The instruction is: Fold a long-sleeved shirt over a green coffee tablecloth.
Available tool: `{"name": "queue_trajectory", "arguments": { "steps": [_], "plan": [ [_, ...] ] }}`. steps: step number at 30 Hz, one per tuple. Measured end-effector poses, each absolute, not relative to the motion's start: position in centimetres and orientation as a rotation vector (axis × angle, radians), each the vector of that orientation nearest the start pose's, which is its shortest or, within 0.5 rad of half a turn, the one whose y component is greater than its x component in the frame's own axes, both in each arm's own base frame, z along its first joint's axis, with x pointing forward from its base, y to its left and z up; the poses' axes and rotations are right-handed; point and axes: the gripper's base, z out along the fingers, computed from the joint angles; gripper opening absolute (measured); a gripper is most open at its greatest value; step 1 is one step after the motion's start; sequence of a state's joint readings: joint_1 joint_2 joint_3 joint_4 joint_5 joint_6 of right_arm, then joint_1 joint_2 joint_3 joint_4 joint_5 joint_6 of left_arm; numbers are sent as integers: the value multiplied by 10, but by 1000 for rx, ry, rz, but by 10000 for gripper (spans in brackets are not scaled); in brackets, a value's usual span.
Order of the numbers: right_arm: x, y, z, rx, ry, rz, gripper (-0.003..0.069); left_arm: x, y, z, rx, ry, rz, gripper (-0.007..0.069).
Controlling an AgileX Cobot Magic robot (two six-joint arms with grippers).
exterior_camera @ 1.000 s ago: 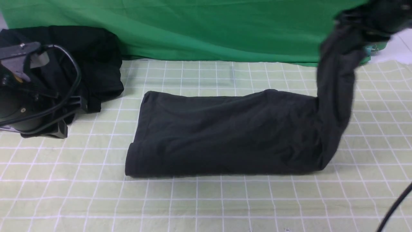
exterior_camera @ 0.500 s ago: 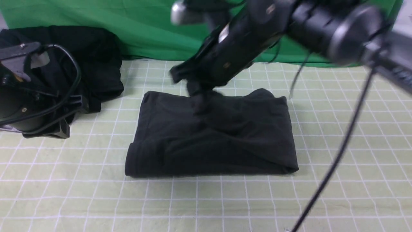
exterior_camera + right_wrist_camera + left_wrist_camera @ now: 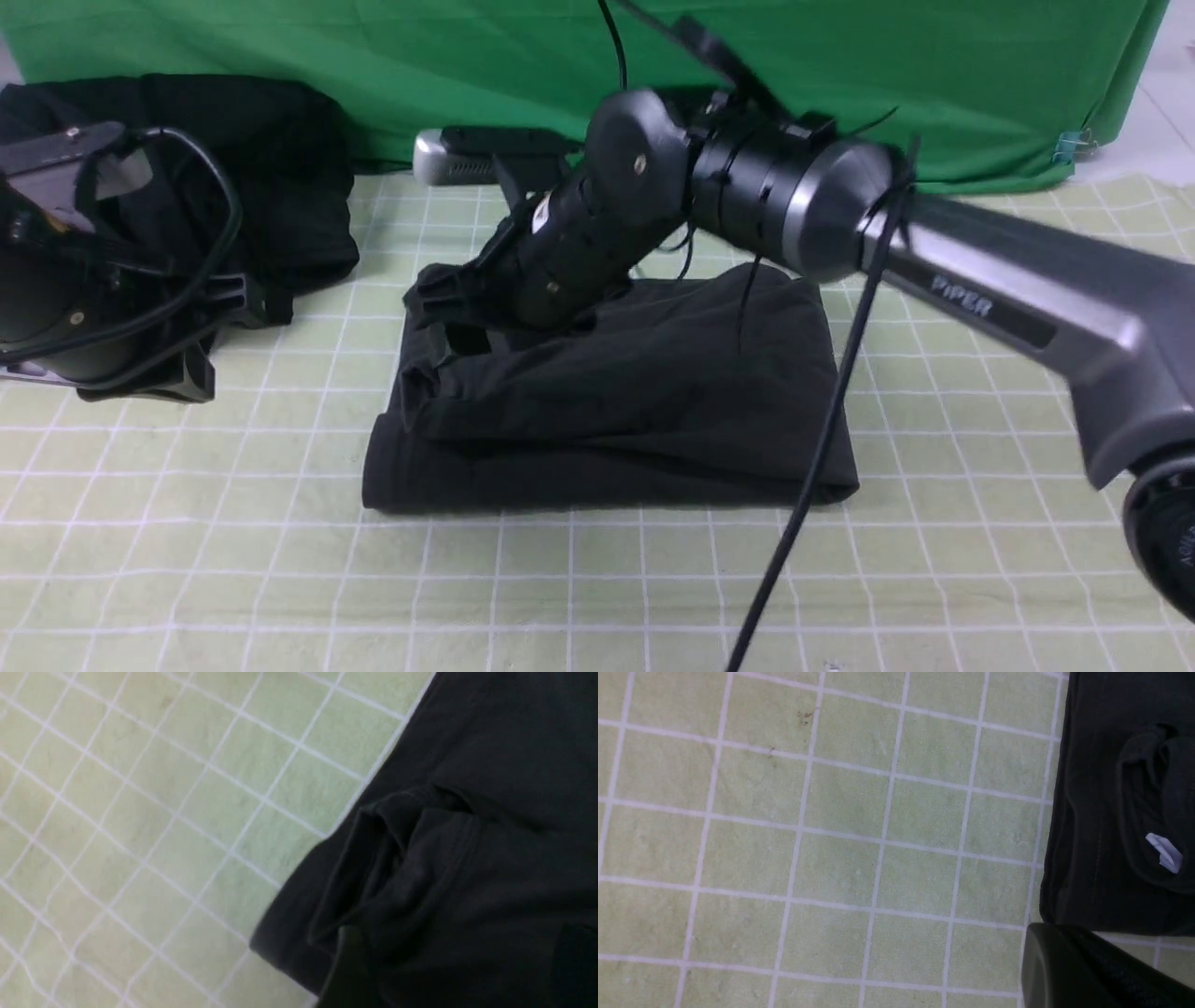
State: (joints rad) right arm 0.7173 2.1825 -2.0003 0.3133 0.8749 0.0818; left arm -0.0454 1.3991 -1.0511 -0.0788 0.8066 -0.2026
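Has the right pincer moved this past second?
Yes. The right pincer swung leftward and down, from far right to the left end of the shirt, nearer the clothes pile.

The only word I can read from here is "PiPER", in pale letters on the grey link of the right arm [image 3: 990,280]. Lettering on the joint housing [image 3: 1167,532] is cut off by the frame edge. The white tag [image 3: 1163,851] on a dark garment [image 3: 1092,812] shows no legible print.

A green coffee tablecloth [image 3: 597,579], gridded with thin white lines, is lying spread flat, carrying a folded dark long-sleeved shirt [image 3: 635,420] at its centre, while a heap of black garments [image 3: 280,187] is resting at its far left corner.
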Motion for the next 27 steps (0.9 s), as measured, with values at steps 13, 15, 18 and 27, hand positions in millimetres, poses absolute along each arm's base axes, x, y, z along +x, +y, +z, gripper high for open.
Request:
{"name": "queue_trajectory", "arguments": {
  "steps": [13,15,18,27],
  "plan": [
    [370,184,358,-668,2554,141,8,307,-47,276,-207,2563,-465,13],
    [359,166,354,-661,2595,117,1,321,-62,264,-155,2601,-473,52],
    [347,153,346,-659,2629,102,0,340,-80,252,-80,2636,-469,139],
    [332,143,324,-655,2611,87,-2,378,-109,203,-32,2768,-489,414]
  ]
}}
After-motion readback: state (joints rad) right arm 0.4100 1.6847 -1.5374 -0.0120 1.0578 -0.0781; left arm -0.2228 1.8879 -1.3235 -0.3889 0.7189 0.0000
